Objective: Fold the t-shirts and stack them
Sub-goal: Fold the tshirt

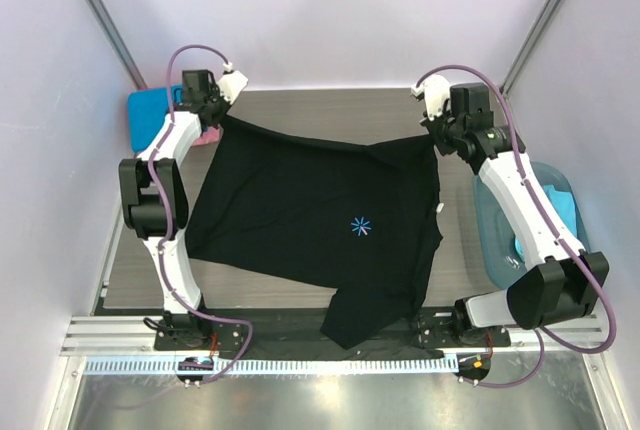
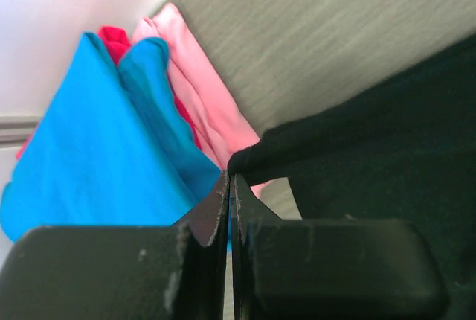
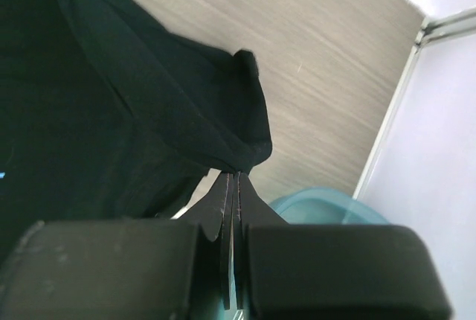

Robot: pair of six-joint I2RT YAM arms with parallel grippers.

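Closed tight, my left gripper (image 2: pixel 230 186) pinches one far corner of the black t-shirt (image 1: pixel 300 200), my right gripper (image 3: pixel 236 180) the other; it lies spread across the table (image 1: pixel 330 110), bright blue t-shirt (image 2: pixel 89 156) and pink t-shirt (image 2: pixel 201 89) bunched beside my left.

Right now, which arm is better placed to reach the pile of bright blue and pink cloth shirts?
Left. The left end effector, shut on the large black cloth t-shirt, is beside that pile; the right end effector grips the opposite corner, by the translucent teal plastic tub.
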